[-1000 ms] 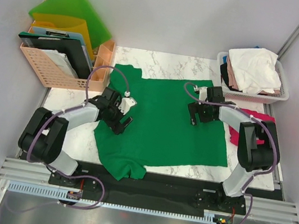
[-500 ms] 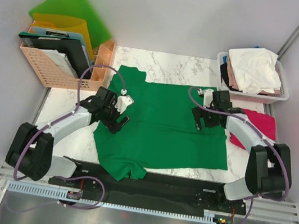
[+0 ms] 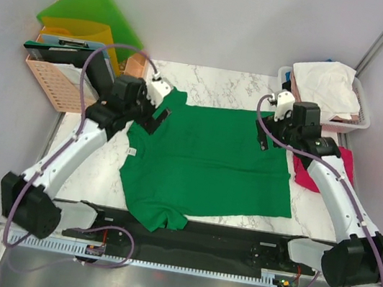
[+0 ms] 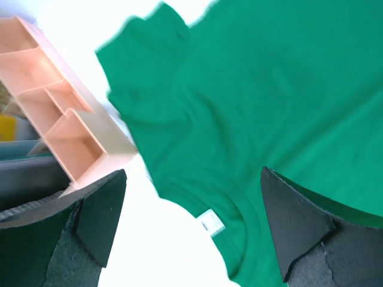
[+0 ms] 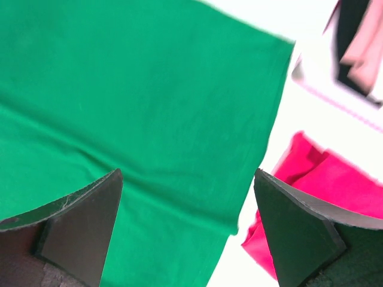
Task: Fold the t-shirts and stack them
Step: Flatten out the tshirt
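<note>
A deep green t-shirt (image 3: 207,160) lies spread flat on the marble table (image 3: 219,82), collar and white label (image 3: 133,151) to the left. My left gripper (image 3: 155,114) hovers open above its far sleeve; the left wrist view shows the green t-shirt (image 4: 257,89), the label (image 4: 210,224) and nothing in the left gripper (image 4: 192,174). My right gripper (image 3: 264,135) hangs open over the far right hem corner. The right gripper (image 5: 187,179) is empty above the green t-shirt (image 5: 119,89), with a magenta-red t-shirt (image 5: 323,185) beside it. That magenta-red t-shirt (image 3: 314,174) lies right of the green one.
A peach organiser (image 3: 65,91) with clipboards and green and yellow folders stands at the back left, its compartments (image 4: 66,131) close to the left gripper. A white basket (image 3: 358,125) at the back right holds white and pale pink t-shirts (image 3: 324,88).
Both arms have lifted and reached toward the shirt's far edge, the left from the collar to the far sleeve, the right toward the far hem corner. Both grippers stayed open.
</note>
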Motion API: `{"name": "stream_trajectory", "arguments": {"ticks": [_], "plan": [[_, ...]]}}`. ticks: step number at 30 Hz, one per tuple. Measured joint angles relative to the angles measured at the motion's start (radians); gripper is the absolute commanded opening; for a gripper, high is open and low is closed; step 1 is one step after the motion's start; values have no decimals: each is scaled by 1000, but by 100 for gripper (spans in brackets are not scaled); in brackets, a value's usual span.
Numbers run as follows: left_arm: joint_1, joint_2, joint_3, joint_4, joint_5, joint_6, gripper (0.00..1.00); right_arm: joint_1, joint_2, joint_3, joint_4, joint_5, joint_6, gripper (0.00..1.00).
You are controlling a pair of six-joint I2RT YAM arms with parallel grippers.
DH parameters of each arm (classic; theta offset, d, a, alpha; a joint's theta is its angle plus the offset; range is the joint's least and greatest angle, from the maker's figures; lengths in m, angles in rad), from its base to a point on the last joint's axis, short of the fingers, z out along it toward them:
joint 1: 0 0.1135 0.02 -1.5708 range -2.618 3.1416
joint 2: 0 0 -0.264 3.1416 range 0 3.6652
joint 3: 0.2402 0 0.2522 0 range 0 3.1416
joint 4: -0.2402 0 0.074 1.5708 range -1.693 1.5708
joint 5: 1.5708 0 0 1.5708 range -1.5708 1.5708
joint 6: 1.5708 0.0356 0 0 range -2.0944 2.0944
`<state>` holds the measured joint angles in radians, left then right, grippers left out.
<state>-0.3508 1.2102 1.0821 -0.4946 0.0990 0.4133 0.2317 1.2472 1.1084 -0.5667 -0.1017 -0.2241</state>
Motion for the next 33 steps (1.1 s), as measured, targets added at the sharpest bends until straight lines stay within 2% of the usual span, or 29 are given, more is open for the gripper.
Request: {"name": "stream_trajectory", "arguments": {"ticks": [7, 15, 23, 33], "plan": [[0, 456, 469, -45, -35, 0, 100, 0, 57, 112, -3, -7, -8, 98], [23, 843, 774, -137, -49, -49, 100, 0, 76, 36, -14, -3, -17, 98], [72, 1056, 978, -172, -76, -81, 100, 0, 50, -18, -16, 3, -42, 98], [116, 1188, 1174, -178, -83, -89, 100, 0, 48, -94, 6, 2, -42, 98]]}}
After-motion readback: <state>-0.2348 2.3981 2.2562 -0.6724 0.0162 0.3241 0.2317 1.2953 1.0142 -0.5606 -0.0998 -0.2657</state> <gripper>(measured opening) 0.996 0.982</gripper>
